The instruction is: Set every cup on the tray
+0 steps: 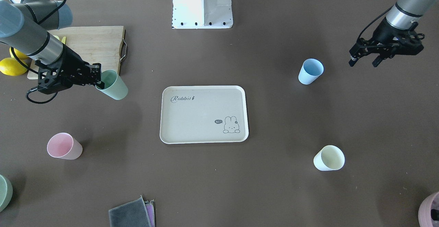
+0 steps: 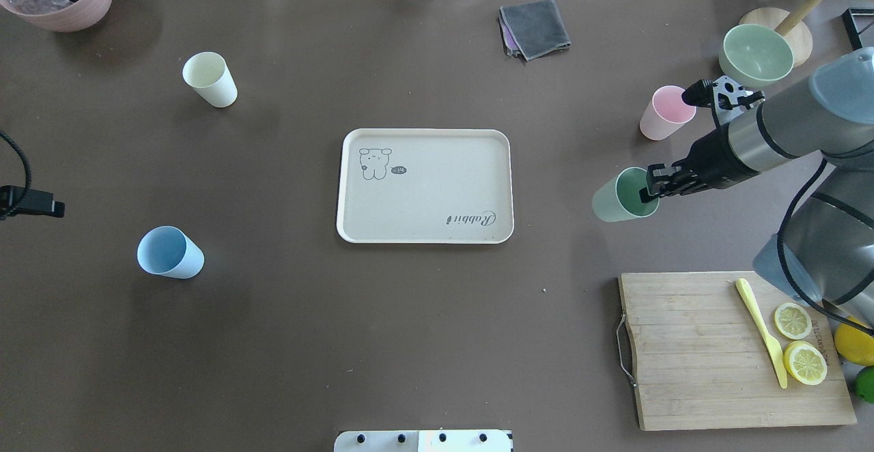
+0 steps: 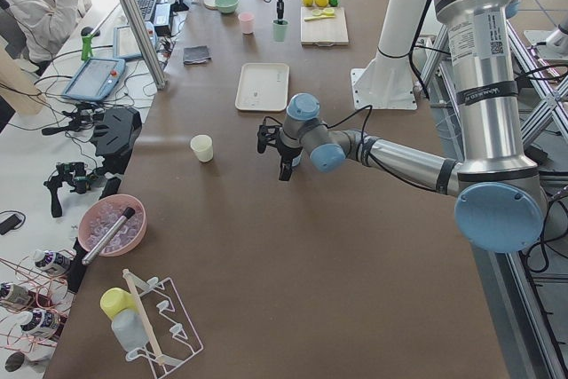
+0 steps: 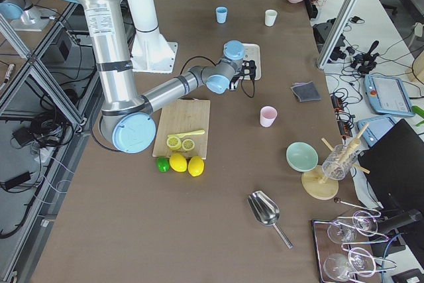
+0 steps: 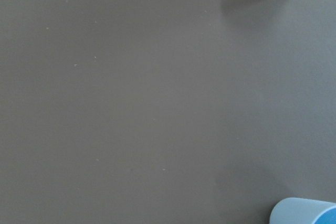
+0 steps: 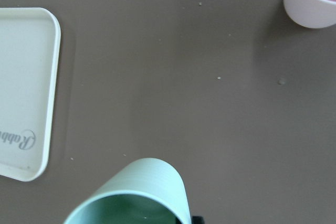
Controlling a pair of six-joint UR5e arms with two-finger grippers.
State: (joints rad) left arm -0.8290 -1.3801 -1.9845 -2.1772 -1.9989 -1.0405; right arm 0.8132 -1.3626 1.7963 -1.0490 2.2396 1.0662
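Cutting board (image 2: 689, 349): seen on the robot's side of the tray (image 2: 423, 165) and to its right, well apart; lemon slices (image 2: 799, 343) and a yellow knife (image 2: 761, 332) are laid on it.
Light blue cup (image 2: 171, 254): stood upright on the table to the tray's left, well apart, level with the tray's near edge.
Left gripper (image 1: 363, 62): held above the table further left of the tray than the light blue cup, with its fingers spread and nothing between them.
Mint green cup (image 2: 621, 196): found to the tray's right, near it but not touching, and tilted. It seems to be lifted clear of the table, though this is judged only from its shadow.
Right gripper (image 2: 647, 191): pinched on the mint green cup's rim, one finger inside the mouth and one outside.
Pink cup (image 2: 666, 114): set upright on the table right of the tray, beyond the mint green cup.
Pale yellow cup (image 2: 210, 80): set upright left of the tray and past its far edge, well apart.
Grey cloth (image 2: 536, 27): folded, placed beyond the tray's far right corner.
Sage-green bowl (image 2: 756, 52): placed far to the tray's right, just beyond the pink cup.
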